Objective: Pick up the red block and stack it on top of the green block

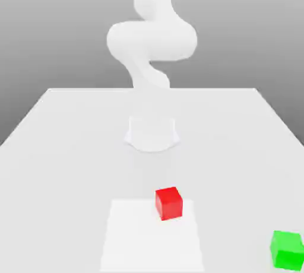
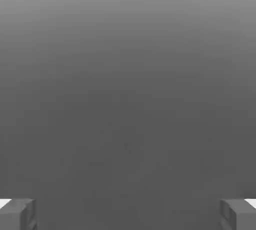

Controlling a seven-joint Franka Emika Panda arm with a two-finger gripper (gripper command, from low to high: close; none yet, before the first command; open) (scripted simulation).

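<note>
The red block (image 1: 168, 203) is a small cube resting on the white table (image 1: 53, 159), near the front and close to the middle. The green block (image 1: 287, 249) sits on the table at the exterior view's front right corner, well apart from the red one. In the hand view my gripper (image 2: 128, 215) is open, its two grey fingertips (image 2: 17, 214) standing far apart with nothing between them, against a plain grey background. Nothing is held.
The white arm (image 1: 151, 40) rises from its round base (image 1: 152, 132) at the table's middle and bends high above it. A paler square patch (image 1: 151, 242) marks the tabletop under and in front of the red block.
</note>
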